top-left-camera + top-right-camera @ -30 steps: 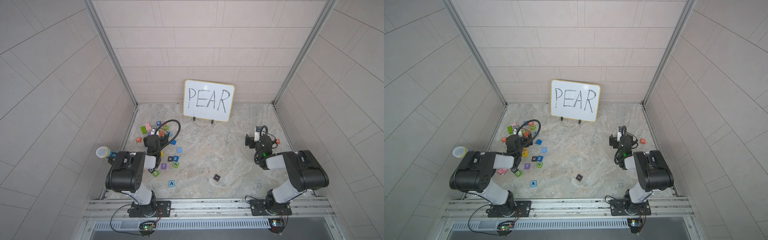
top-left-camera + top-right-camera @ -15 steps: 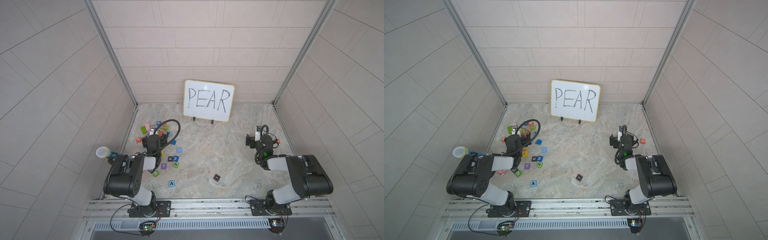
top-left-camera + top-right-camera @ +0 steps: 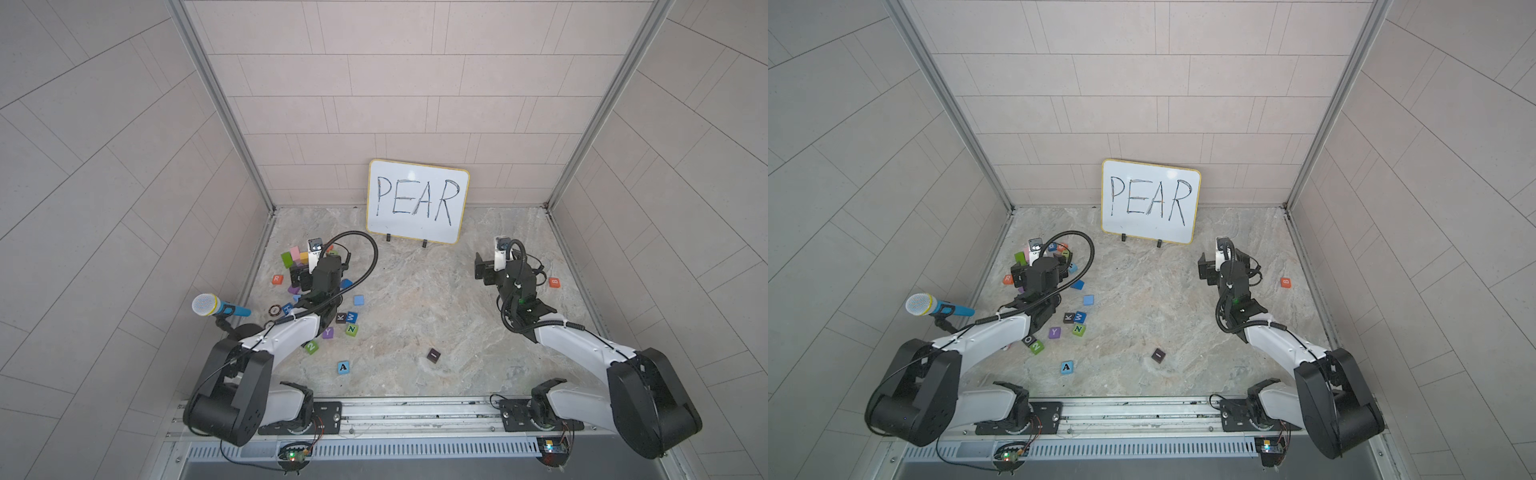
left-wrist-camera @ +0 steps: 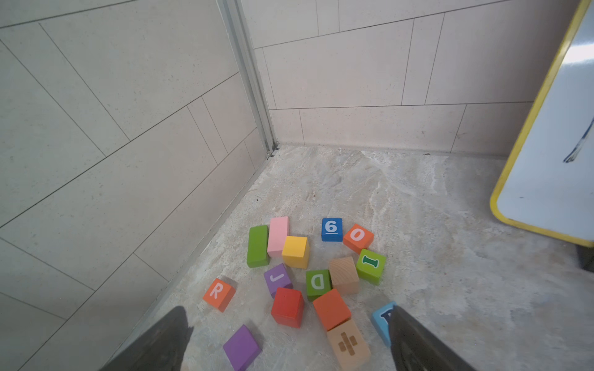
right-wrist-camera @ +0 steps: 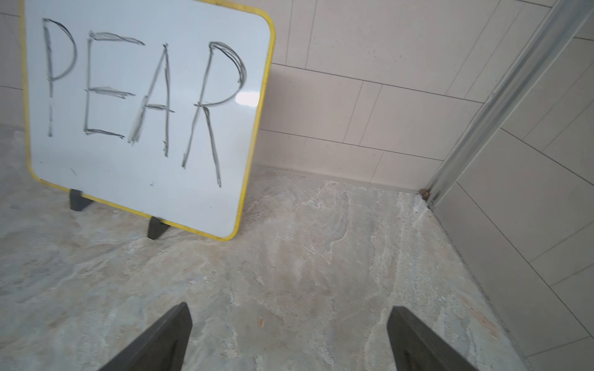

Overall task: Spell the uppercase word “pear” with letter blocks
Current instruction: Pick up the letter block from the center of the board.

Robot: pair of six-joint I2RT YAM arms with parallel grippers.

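Orange R block (image 4: 218, 294), blue A block (image 3: 343, 367), yellow-rimmed whiteboard (image 5: 144, 180).

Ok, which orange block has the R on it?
The orange R block, sitting alone nearest the side wall. The orange 0 block, the blank orange block and the far-off orange B block don't.

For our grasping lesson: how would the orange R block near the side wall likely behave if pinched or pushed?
The orange R block looks like a solid, flat-faced cube, so it probably keeps its shape in a pinch. Resting on a flat face, it should slide rather than roll when pushed. Its smooth paint may be slightly slippery.
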